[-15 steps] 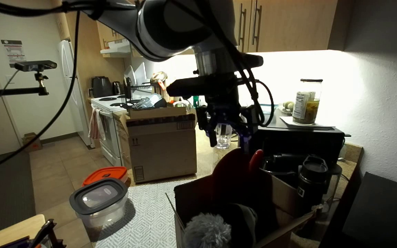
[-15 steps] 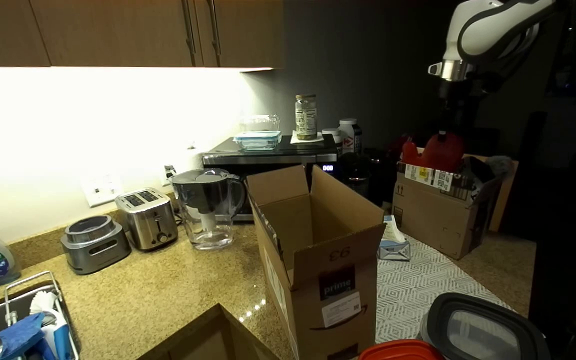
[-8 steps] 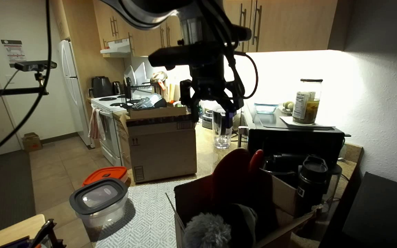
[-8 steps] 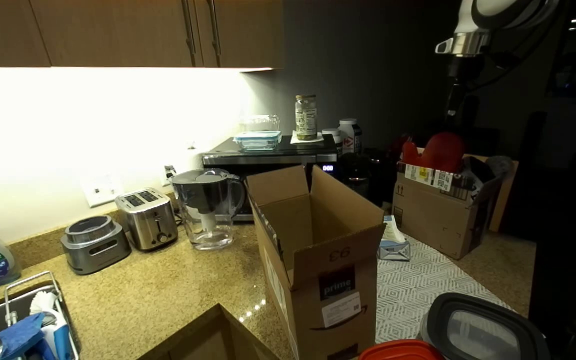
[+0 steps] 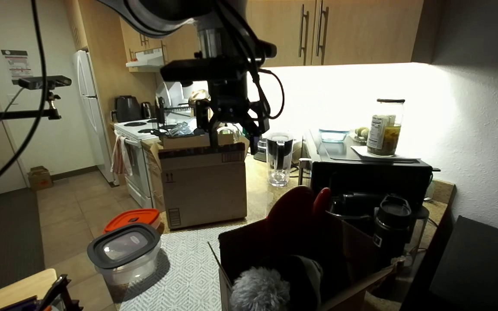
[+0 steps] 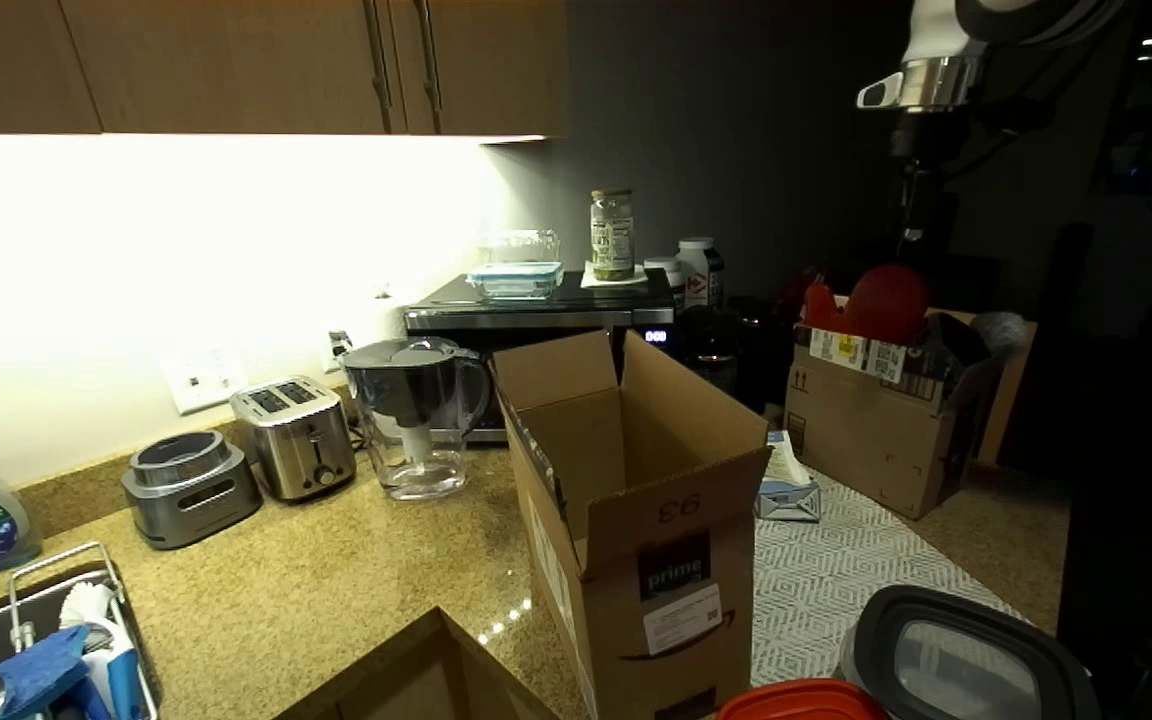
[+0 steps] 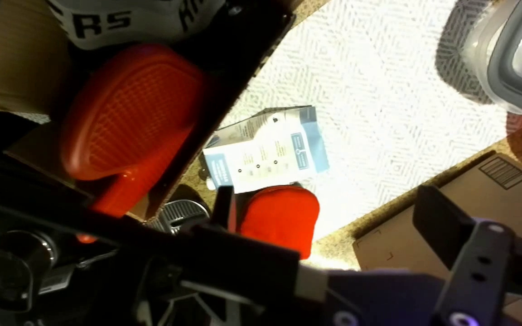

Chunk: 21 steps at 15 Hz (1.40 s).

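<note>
Upper cupboards (image 5: 361,32): pale wood, over a brightly lit wall (image 5: 339,86).
My arm (image 6: 946,45): reaches in from above, wrist pointing straight down.
Microwave (image 6: 556,322): black, carrying a labelled jar (image 6: 613,235) and a glass dish (image 6: 518,283).
Prime box (image 6: 676,600): cardboard, upright, flaps raised, at the edge of the patterned mat (image 6: 856,560).
Mitt box (image 6: 846,430): cardboard too, well apart from the other one; a fuzzy grey pompom (image 5: 260,289) shows at its mouth.
Water pitcher (image 6: 416,425): clear, dark-handled, on the counter (image 6: 336,590) between the toaster (image 6: 296,440) and the taller cardboard.
Red mitt (image 7: 138,113): standing up in its box, rising past the rim, lower than my fingertips and apart from them.
My hand (image 5: 234,146): fingers spread wide, only air between them; I have hold of nothing and hang higher than both boxes.
Carton (image 7: 265,154): white and blue, lying partly on the mat.
Red piece (image 7: 283,219): round-ended, just beside that carton, seen between my fingers in the wrist view; what it belongs to I cannot tell.
</note>
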### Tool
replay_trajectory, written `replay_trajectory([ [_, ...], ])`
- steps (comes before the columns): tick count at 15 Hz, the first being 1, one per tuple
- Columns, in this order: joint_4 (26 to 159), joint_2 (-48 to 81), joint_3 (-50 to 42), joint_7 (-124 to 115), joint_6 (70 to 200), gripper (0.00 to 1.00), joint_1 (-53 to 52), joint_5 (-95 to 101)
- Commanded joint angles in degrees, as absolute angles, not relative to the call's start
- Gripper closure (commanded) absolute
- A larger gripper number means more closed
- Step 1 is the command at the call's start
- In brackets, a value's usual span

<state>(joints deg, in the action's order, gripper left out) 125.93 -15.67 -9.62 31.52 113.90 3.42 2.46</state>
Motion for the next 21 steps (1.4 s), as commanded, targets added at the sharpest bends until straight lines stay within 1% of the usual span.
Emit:
replay_trajectory([
  [1, 130.7, -17.3, -7.7, 31.5, 117.0, 0.0, 1.6, 3.2],
  [7, 134.2, -15.7, -4.6, 24.8, 122.8, 0.0, -0.2, 3.2],
  [11, 134.5, -13.8, -2.1, 14.7, 125.0, 0.0, -0.2, 3.6],
  [21, 127.6, -6.1, 3.3, -8.1, 124.0, 0.0, -1.1, 3.3],
])
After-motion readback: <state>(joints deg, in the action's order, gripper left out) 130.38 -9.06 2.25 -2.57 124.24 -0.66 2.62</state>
